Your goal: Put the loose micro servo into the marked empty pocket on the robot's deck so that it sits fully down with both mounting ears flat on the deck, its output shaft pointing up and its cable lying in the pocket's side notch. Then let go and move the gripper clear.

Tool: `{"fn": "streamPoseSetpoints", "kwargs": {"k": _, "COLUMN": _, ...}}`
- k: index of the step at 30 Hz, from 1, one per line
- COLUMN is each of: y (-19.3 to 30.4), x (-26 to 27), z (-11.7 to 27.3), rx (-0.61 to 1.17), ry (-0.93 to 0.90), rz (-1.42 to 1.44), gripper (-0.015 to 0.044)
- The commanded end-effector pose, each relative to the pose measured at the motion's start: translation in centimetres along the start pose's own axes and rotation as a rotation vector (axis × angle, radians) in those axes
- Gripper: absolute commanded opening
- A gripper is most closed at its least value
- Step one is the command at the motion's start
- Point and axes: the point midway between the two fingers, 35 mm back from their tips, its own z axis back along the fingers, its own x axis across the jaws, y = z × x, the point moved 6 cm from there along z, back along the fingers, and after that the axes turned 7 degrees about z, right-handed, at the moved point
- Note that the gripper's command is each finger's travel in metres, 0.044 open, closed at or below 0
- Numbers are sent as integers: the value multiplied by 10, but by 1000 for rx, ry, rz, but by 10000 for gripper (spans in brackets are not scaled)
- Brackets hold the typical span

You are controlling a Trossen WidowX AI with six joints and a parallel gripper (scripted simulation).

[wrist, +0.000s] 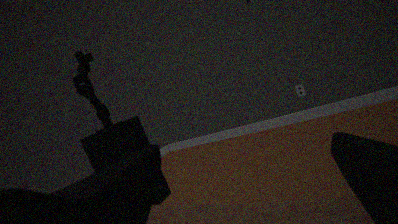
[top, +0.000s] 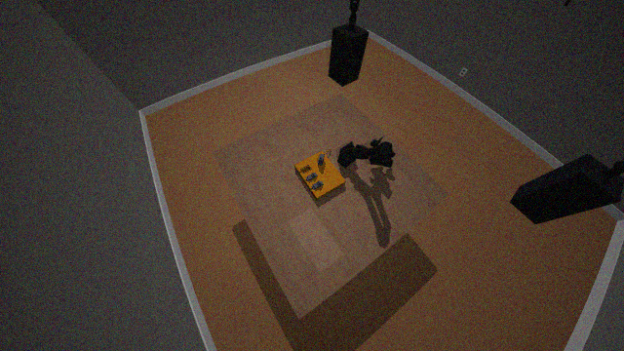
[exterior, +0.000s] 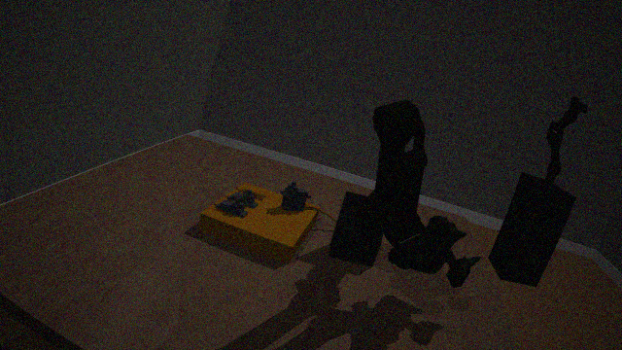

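The loose micro servo stands upright on the orange deck, apart from the row of servos, with its shaft end up. Its thin cable runs off over the deck's edge toward the arm. Its ears look raised above the deck. A dark marked spot, seemingly the empty pocket, lies at the end of the row; its notch is too small to make out. My gripper is open and empty, well away from the deck on the arm's far side, pointing away from it.
Two seated servos stand in a row beside the pocket. The arm rises beside the deck. Dark blocks stand farther out, and one block shows behind the gripper.
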Motion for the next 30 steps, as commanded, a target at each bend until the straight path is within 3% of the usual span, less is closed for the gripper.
{"fn": "streamPoseSetpoints", "kwargs": {"k": 1, "y": 0, "x": 0, "z": 0, "rx": 0, "ry": 0, "rz": 0, "gripper": 426}}
{"fn": "streamPoseSetpoints", "kwargs": {"k": 17, "y": 8, "x": -33, "z": 15, "rx": 96, "ry": 128, "rz": -28, "gripper": 440}}
{"fn": "streamPoseSetpoints", "kwargs": {"k": 30, "y": 15, "x": -68, "z": 49, "rx": 236, "ry": 319, "rz": -5, "gripper": 440}}
